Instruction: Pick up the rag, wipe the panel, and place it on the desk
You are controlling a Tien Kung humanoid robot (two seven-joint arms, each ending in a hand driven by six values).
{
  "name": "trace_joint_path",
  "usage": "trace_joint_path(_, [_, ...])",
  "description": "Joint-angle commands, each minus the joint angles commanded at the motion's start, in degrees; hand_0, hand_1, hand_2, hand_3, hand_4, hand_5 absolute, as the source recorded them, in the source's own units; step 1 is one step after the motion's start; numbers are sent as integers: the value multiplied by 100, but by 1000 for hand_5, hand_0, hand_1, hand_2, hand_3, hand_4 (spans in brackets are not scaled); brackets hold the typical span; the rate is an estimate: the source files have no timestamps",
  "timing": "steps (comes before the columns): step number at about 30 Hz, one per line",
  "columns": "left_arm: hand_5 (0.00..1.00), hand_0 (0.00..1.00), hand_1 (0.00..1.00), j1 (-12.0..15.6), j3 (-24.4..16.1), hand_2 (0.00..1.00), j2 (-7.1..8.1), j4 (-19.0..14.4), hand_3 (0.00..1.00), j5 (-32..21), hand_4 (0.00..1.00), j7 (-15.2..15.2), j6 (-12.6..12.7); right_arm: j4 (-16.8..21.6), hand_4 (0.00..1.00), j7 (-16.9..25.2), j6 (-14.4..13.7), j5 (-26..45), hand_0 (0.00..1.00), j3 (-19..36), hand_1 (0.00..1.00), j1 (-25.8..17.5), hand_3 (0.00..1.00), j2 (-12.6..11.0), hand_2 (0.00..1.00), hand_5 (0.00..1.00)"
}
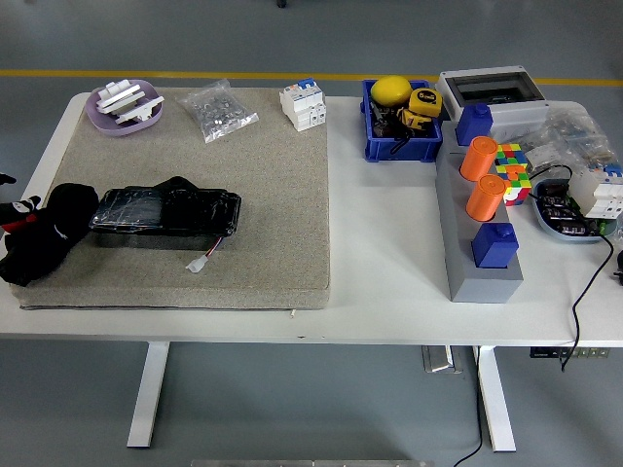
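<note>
One white table (389, 292) fills most of the picture, with a gray floor all around it and a yellow line (292, 75) painted across the floor at the top. A big tan mat (273, 195) covers the left half of the table.

The black panel (165, 214) lies flat on the mat, at the left middle of the picture. A small white plug (200, 262) on a thin wire sits just below it. The black rag (44, 243) is bunched up at the left edge of the mat, touching the left end of the panel.

At the top of the mat are a purple dish (125, 107) with white bits, a clear bag of small metal parts (220, 111) and a white switch block (303, 104).

On the right side sits a blue bin (401, 146) with a yellow ball and a tape measure inside. Near it is a gray stand (477, 263) holding blue blocks and orange cups, a color cube (510, 170), and a gray box (489, 88).

The left hand (12, 206) is mostly cut off at the left edge. Only a bit of black and red shows beside the rag, so I cannot tell if its fingers are apart or together. It may be touching the rag.

A black cord (589, 292) runs off the right side of the table.
</note>
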Motion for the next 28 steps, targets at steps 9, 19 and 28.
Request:
trace_joint_path(9, [210,580,725,-18,-34,749,32,-127,620,-14,768,15,0,-16,998,-6,13,52,882,-27,741,-22,775,10,757,998])
trace_joint_path(19, [209,579,722,-54,-59,749,85,-284,616,8,771,52,14,-23,998,-12,21,61,883,13,741,-36,775,28,757,998])
trace_joint_path(28, [211,579,721,-52,-44,750,85,-306,616,8,773,62,15,-29,998,-14,27,98,883,19,741,-55,775,45,757,998])
